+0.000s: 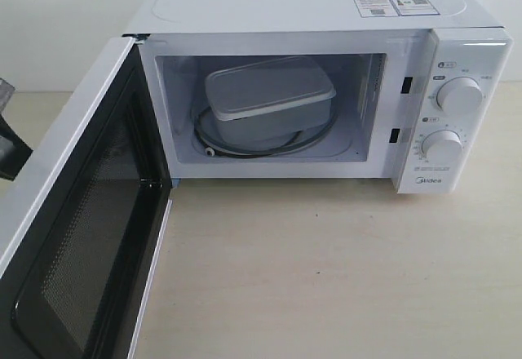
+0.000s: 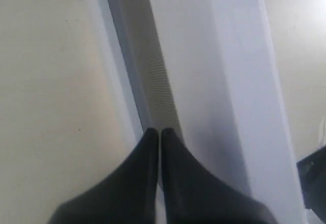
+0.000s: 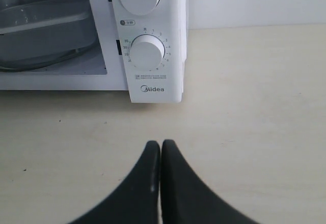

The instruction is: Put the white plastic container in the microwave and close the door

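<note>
The white plastic container sits tilted inside the open microwave, resting on the glass turntable; part of the container shows in the right wrist view. The door swings wide open to the left, its dark mesh window facing inward. My left gripper is shut and empty, its tips close to the door's outer face by the window strip; a dark bit of that arm shows behind the door. My right gripper is shut and empty, over the table in front of the lower knob.
The pale wooden table stretches in front of the microwave. Two round knobs are on the right control panel. A plain wall stands behind the oven.
</note>
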You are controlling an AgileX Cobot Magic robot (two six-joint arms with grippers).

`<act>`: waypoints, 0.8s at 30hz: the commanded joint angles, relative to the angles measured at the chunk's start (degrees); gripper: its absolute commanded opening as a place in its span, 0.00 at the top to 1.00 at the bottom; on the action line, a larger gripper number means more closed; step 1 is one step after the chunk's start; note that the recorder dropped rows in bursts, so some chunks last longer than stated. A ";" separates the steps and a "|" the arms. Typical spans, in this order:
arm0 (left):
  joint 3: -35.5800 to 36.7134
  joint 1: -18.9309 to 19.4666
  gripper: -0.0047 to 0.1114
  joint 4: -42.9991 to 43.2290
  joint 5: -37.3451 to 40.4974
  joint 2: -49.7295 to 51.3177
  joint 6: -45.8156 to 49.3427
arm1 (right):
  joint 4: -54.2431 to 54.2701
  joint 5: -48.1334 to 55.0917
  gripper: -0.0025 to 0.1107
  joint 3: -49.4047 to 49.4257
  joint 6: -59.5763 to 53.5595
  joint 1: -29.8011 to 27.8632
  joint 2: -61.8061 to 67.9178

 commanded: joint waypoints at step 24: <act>-0.37 -17.64 0.92 -4.03 -14.76 3.63 5.22 | -1.45 -10.50 0.98 0.00 0.12 -0.37 -0.24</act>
